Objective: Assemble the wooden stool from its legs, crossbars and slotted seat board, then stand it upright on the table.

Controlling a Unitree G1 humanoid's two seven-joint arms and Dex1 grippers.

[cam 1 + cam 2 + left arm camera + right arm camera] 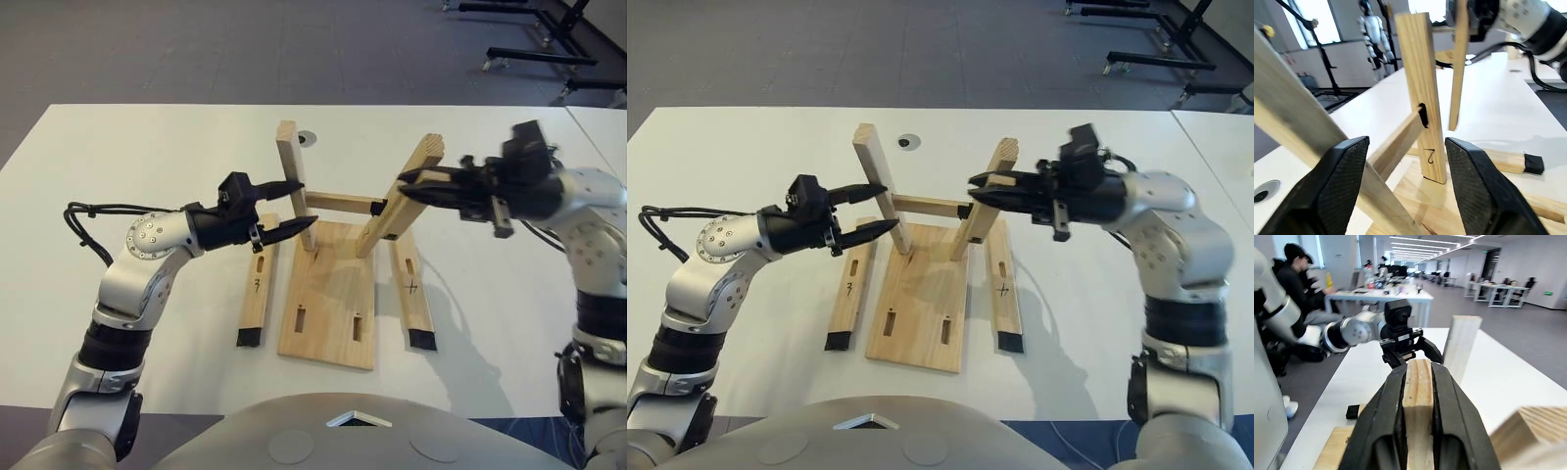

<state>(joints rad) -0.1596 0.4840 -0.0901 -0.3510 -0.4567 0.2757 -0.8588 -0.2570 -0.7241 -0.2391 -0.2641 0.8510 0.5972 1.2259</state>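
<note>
— How should the robot handle the step in hand?
— The step looks like bringing the next crossbar to a loose leg. The right claw (402, 186) is clamped tight on a loose crossbar, near the right leg (377, 230). The left claw (306, 204) is spread wide, one finger on either side of the left leg (287, 147), and it cannot be told whether a pad touches the wood. It would do well to draw that claw clear first, then carry the loose crossbar clear of both standing legs, so their crossbar (343, 203) is not levered out of its sockets.
— And how does the stool look?
— It is pale bare wood, roughly half built. The two legs stand at the board's 12 o'clock end, splayed toward 11 and 1 o'clock, with the crossbar bridging them. A loose leg (258, 294) with a dark tip lies flat on the table (147, 147) at the board's 9 o'clock, and a second loose leg (413, 294) lies at its 3 o'clock. The slots near the 6 o'clock end are unfilled
</note>
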